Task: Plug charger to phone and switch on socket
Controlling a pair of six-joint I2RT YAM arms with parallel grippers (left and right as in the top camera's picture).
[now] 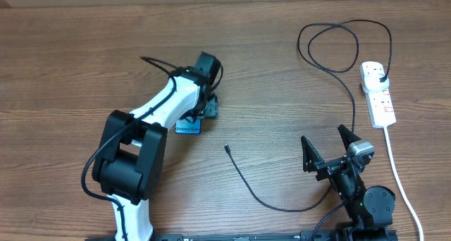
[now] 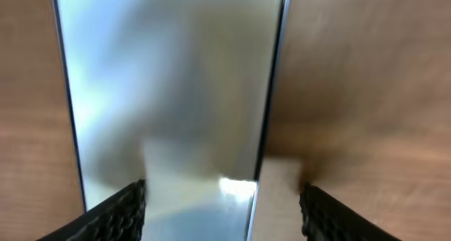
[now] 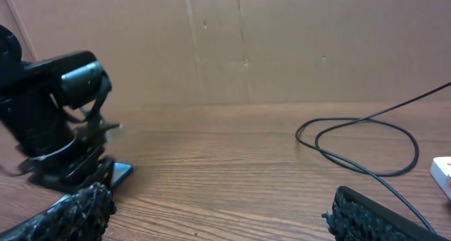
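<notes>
The phone [image 1: 187, 128] lies flat on the table, mostly hidden under my left wrist, with its "Galaxy" end showing. My left gripper [image 1: 205, 107] hovers just over it, open. In the left wrist view the screen [image 2: 169, 93] fills the middle of the frame, and the fingers [image 2: 222, 213] straddle it with a gap on the right side. The charger cable [image 1: 248, 187] has its tip [image 1: 226, 148] loose on the table. Its black plug [image 1: 381, 77] sits in the white socket [image 1: 379, 103]. My right gripper [image 1: 328, 146] is open and empty.
The socket's thick white cord [image 1: 400, 177] runs down the right side past my right arm. The cable loops at the back right [image 1: 338, 47] and shows in the right wrist view [image 3: 359, 139]. A cardboard wall [image 3: 282, 44] stands behind the table.
</notes>
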